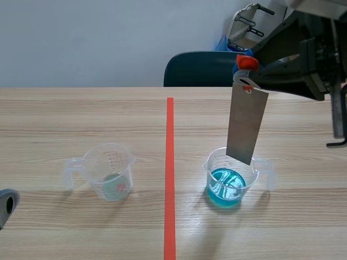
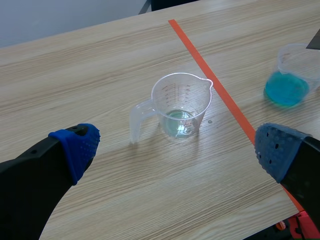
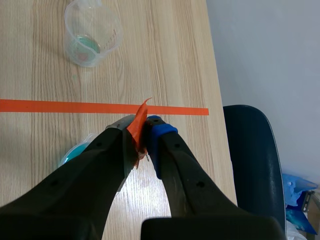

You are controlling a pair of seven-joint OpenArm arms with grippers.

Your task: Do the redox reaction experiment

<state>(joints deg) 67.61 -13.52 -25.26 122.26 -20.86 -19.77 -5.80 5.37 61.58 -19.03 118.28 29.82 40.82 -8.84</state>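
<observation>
Risk: the metal plate [image 1: 247, 124] hung only by an orange clip [image 3: 138, 127], so it could swing, knock the rim of the blue-liquid beaker [image 1: 212, 174] and tip it. It could also slip out and splash if lowered fast or off-centre. Right gripper [image 3: 145, 134] was clenched on that clip, with the plate dangling straight below it and its lower edge at about rim level of the beaker underneath — dipped or not, couldn't tell. Left gripper [image 2: 177, 149] was released, fingers wide, holding nothing — the near-empty beaker [image 2: 181, 102] stood just ahead of it, untouched.
</observation>
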